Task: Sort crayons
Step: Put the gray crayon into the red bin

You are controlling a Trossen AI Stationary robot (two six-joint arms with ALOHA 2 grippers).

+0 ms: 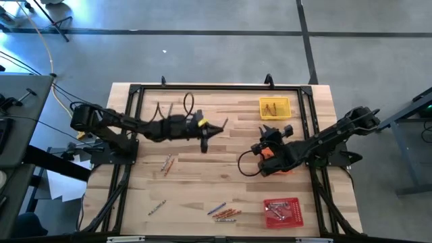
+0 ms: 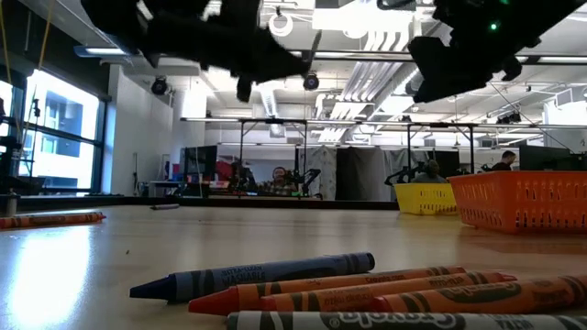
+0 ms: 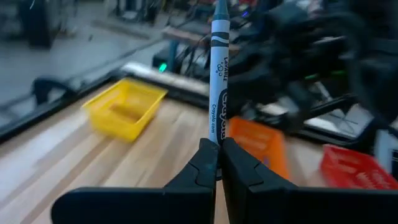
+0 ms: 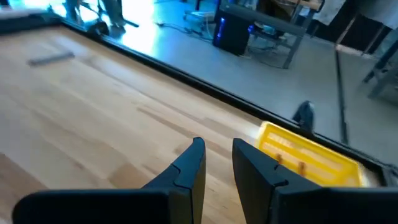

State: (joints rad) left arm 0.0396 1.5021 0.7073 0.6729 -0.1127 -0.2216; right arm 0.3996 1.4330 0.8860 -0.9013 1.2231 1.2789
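Observation:
My left gripper point(image 1: 212, 128) is above the middle of the table, shut on a grey-blue crayon point(image 3: 217, 74), which also shows in the high view point(image 1: 222, 124). My right gripper point(image 4: 217, 152) is open and empty. It hovers over the orange tray point(image 2: 523, 202), which the arm mostly hides in the high view point(image 1: 286, 169). Loose crayons lie flat on the table at the left middle point(image 1: 167, 162), the near left point(image 1: 156, 207) and the near middle point(image 1: 225, 212). The near-middle group includes a blue one point(image 2: 257, 275) and orange ones point(image 2: 385, 289). My left gripper pinches the crayon's blunt end point(image 3: 215, 138) between its two fingertips point(image 3: 202, 163). The crayon sticks up at a steep angle to the fingers, tip pointing away from the gripper. The fingers reach from the table's left toward its right. The crayon is lifted clear of the table.
A yellow tray point(image 1: 275, 108) with a few crayons stands at the far right. A red tray point(image 1: 282, 211) with crayons stands at the near right. A black frame point(image 1: 216, 88) runs round the table. Bare wood lies between the arms. People sit in the room behind point(image 2: 278, 179).

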